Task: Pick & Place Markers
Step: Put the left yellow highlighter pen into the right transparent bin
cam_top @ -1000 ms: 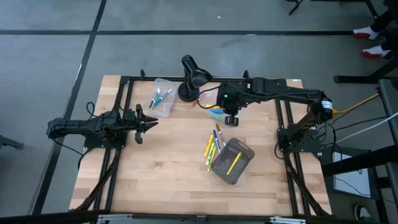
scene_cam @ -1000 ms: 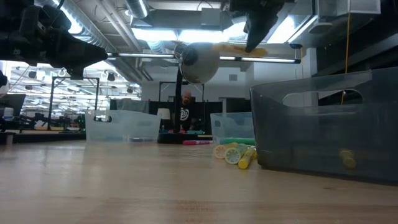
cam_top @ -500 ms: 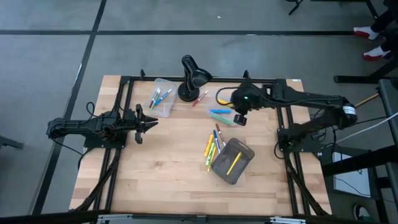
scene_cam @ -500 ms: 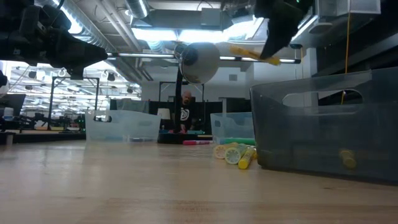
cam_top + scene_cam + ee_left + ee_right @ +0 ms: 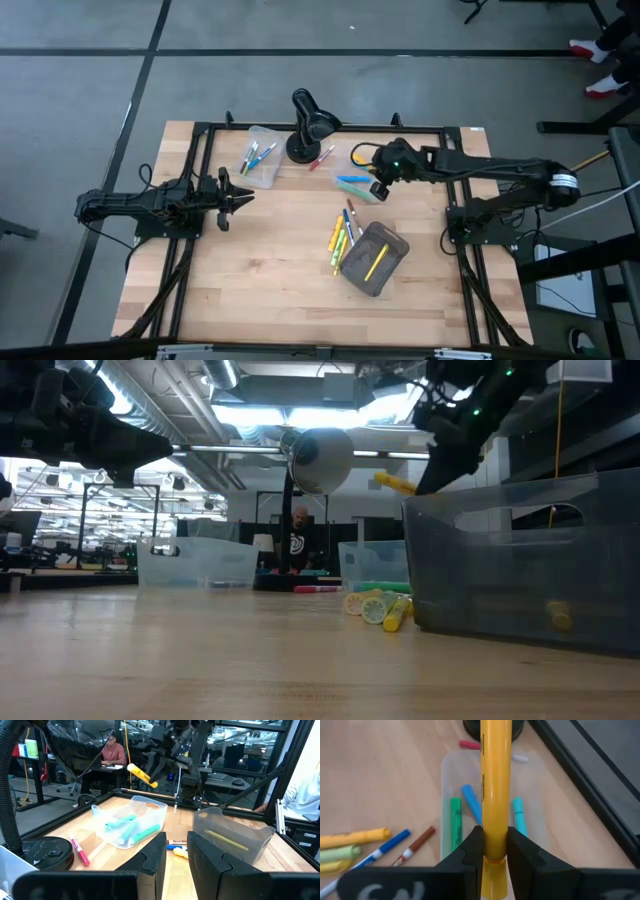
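- Left gripper [image 5: 243,193] waited well left of the desk lamp [image 5: 310,118], fingers parted and empty.
- Some markers [image 5: 256,156] already lay binned; others [image 5: 342,237] were loose.
- Right gripper [image 5: 377,189], right of the lamp, clenched a yellow marker [image 5: 495,790] above a tray [image 5: 368,192].

Open bare tabletop [image 5: 270,250] left of the loose markers [image 5: 342,234]; black lamp [image 5: 305,125] crowding the rear bins.

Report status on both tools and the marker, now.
Right tool shut on yellow marker, held above the clear tray of green and blue markers. Left tool open, idle at table's left. Nothing in the way.
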Action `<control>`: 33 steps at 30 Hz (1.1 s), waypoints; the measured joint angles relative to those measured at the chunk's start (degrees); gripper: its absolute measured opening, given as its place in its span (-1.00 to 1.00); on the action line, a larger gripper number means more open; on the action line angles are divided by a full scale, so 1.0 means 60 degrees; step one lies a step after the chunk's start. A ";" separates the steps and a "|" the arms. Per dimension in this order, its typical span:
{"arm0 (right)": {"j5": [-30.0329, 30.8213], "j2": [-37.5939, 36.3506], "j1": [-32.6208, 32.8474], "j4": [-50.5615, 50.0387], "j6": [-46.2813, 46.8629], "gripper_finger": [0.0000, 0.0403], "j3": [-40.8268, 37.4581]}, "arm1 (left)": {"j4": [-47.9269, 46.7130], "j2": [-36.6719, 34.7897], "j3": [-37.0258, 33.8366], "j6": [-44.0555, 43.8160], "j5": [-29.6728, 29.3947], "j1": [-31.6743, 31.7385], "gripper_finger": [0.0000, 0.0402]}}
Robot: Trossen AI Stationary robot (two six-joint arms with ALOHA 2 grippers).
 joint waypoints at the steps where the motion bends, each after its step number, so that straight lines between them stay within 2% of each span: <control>1: 0.0009 0.0113 -0.0053 0.0148 -0.0025 -0.70 0.0000 | 0.0000 -0.0002 0.0000 0.0002 0.0000 0.0000 -0.64; 5: 0.0033 0.0516 -0.0263 0.0786 -0.0091 -0.70 0.0003 | 0.0000 0.0000 0.0000 0.0002 0.0000 -0.0003 -0.64; 18: 0.0525 0.1851 -0.0855 0.1264 -0.0318 -0.70 0.0011 | 0.0000 0.0000 0.0000 0.0000 0.0000 -0.0002 -0.64; 33: 0.0360 0.2781 -0.0944 0.1121 -0.0778 -0.70 0.0015 | 0.0000 0.0000 0.0000 0.0004 -0.0001 -0.0004 -0.64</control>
